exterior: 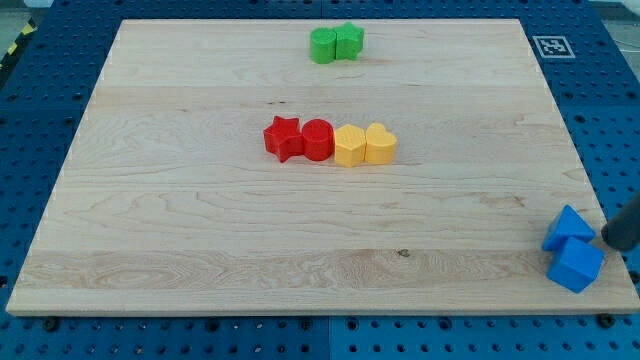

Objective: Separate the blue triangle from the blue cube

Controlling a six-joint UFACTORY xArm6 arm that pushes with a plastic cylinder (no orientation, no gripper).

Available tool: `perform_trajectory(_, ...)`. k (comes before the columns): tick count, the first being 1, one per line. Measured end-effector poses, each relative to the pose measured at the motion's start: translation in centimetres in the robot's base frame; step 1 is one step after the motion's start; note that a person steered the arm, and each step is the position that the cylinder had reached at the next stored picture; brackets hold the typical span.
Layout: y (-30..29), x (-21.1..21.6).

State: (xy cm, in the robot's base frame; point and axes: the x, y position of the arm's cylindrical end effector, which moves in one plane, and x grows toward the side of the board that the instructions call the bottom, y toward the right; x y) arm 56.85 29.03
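Camera view
Surface: a pale wooden board (200,230) is laid on a blue perforated table (60,340); a small black-and-white marker tag (551,46) is fixed at the board's upper right corner.
Room: only a strip of yellow-black tape (14,42) is seen at the upper left edge of the frame.
Containers: none are shown; all blocks lie loose on the board.
Top centre: a green round block (323,45) and a green angular block (349,41) are touching.
Centre row: red star block (283,137), red round block (317,139), yellow angular block (349,145) and yellow heart block (380,144) are lined up in contact.
Task blocks: the blue triangle (568,227) is pressed against the blue cube (576,265) at the lower right corner, the cube just inside the board's edge.
My tip (613,243): set just right of both blue blocks, close to the triangle.
Hard to make out: the rod is cut off by the right edge; no claw is fitted, so no opening can be told.
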Motion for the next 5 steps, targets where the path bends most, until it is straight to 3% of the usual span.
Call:
perform_trajectory(2,-9.3,-4.4)
perform_trajectory(3,-10.5,-4.8)
perform_trajectory(5,-10.4,1.9)
